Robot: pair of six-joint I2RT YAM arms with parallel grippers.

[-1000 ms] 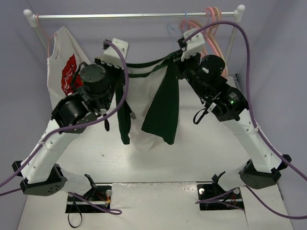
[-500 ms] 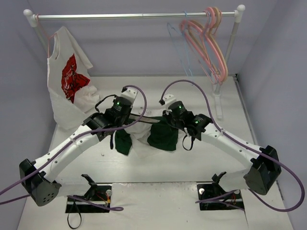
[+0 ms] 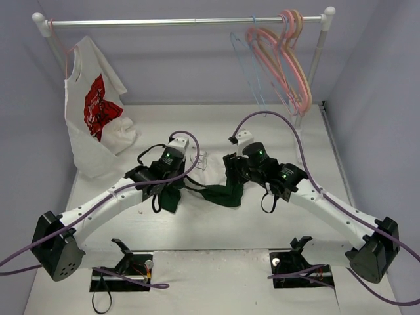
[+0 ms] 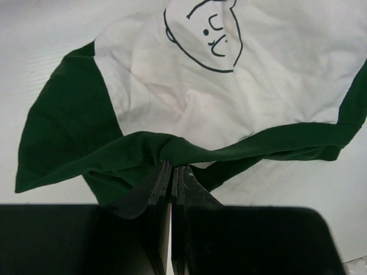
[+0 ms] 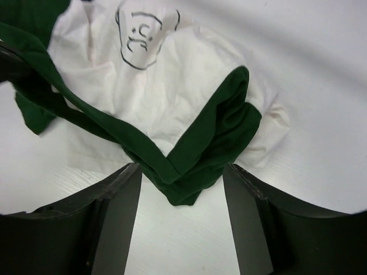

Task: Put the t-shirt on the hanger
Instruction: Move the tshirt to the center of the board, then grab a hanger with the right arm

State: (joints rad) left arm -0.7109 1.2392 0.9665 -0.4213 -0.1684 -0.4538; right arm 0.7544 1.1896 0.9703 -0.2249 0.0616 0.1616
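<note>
Our left gripper [image 4: 171,169] is pinched together on a dark green fold of the t-shirt [image 4: 229,97]. Our right gripper [image 5: 182,172] stands spread wide, with another green fold lying between its fingers. The t-shirt lies crumpled on the table [image 3: 216,125] between our two arms. The light-blue wire hanger [image 3: 256,79] hangs well apart on the rail [image 3: 164,21] behind.

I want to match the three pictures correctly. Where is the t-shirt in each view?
Top external: the t-shirt lies crumpled in the middle of the picture.
Left wrist: the t-shirt fills the upper half.
Right wrist: the t-shirt covers the upper left and centre.
Shared landmark: the face print, at top centre in the left wrist view and at top left of centre in the right wrist view.
</note>
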